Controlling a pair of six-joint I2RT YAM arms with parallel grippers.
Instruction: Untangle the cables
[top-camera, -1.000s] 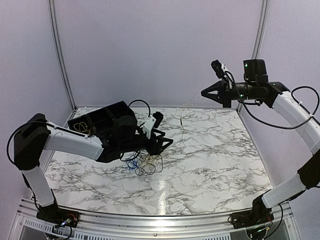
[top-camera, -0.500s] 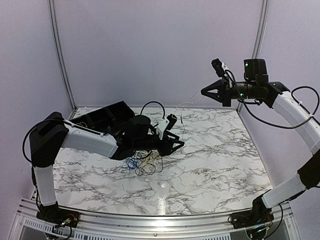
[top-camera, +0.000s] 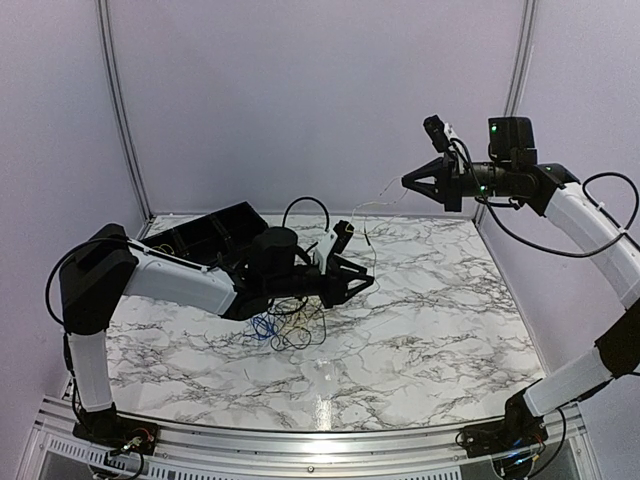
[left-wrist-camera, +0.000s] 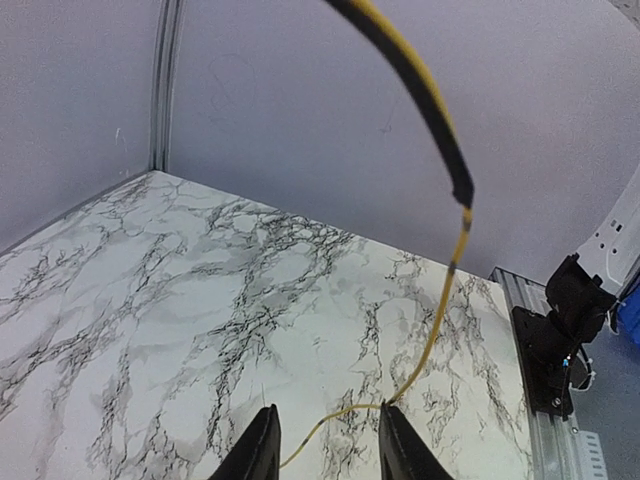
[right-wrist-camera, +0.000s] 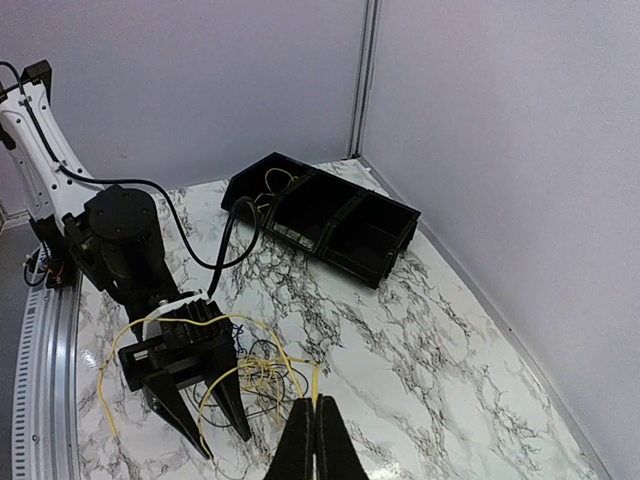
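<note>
Right gripper (right-wrist-camera: 313, 404) pinches the yellow cable (right-wrist-camera: 314, 380) above the tangle

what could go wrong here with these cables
The right claw holds a yellow cable high up, hanging clear of the pile. Yellow loops lie over the left claw, so they could snag on it. Between its open fingers the cable sits off centre and may slip out.

A robot lab cell: bare lilac walls (top-camera: 300, 100), marble-print table (top-camera: 450, 330), arms (top-camera: 170, 285) bolted to an aluminium rail (top-camera: 300, 443).
</note>
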